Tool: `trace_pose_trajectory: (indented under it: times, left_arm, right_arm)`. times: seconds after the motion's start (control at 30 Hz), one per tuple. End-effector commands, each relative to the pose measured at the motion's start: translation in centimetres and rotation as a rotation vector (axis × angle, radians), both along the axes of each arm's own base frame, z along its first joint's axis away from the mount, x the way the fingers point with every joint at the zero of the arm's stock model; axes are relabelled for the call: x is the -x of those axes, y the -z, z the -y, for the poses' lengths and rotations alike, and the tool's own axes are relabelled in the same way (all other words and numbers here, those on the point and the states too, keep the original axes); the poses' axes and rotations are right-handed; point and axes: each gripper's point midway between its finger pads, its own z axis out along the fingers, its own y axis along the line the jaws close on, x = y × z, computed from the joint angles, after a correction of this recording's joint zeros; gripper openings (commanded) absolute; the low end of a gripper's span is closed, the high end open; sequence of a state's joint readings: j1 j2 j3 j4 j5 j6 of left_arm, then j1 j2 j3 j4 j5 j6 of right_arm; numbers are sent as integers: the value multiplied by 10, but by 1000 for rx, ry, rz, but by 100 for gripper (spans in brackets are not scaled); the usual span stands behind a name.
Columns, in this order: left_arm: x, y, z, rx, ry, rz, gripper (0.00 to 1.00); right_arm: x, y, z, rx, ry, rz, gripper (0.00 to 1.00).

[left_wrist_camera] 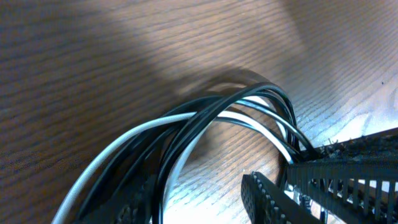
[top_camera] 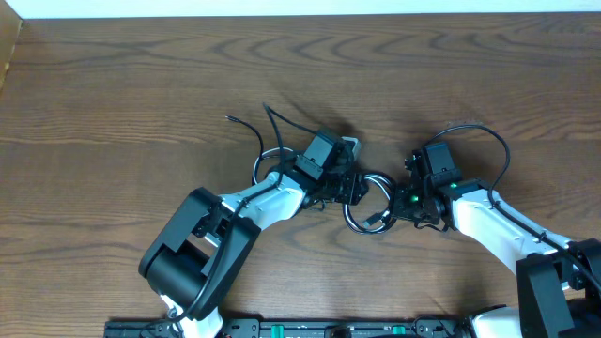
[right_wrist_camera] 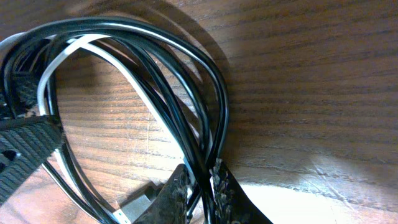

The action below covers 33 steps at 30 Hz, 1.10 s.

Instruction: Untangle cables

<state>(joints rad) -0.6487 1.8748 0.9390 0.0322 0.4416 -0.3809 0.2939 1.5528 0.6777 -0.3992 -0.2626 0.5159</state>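
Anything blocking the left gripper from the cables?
Nothing visible. The cables run over the table right up to the left gripper. The right gripper pinches the same bundle from the other side.

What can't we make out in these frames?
- Overhead: cables mostly in the open between the grippers; crossings too small to trace.
- Left wrist: cables run behind the left fingers; grip unclear.
- Right wrist: plug low in frame, blurred; type unreadable.
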Motion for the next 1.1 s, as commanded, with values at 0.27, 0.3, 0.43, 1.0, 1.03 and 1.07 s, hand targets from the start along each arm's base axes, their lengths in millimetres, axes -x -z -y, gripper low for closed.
trace_pose_trajectory:
  times: [0.27,0.3,0.43,1.0,1.03,1.07]
  left_arm:
    - [39,56,-20,-133,29,-130,25]
    - [40,55,-19,-125,34,-134,23]
    - [39,49,-18,-113,35,-129,19]
    - [26,11,-26,-77,-3,-87,8]
    - [27,10,-27,-78,-3,-90,8]
    - [29,9,-27,-75,1,-99,8]
  right_arm:
    - [12,11,5,21,11,-50,11]
    - [12,11,5,21,12,-50,11]
    - [12,11,5,21,11,-50,11]
    - [12,11,5,21,11,-50,12]
    - [12,11,5,21,11,-50,12]
    - [12,11,5,21,11,-50,12]
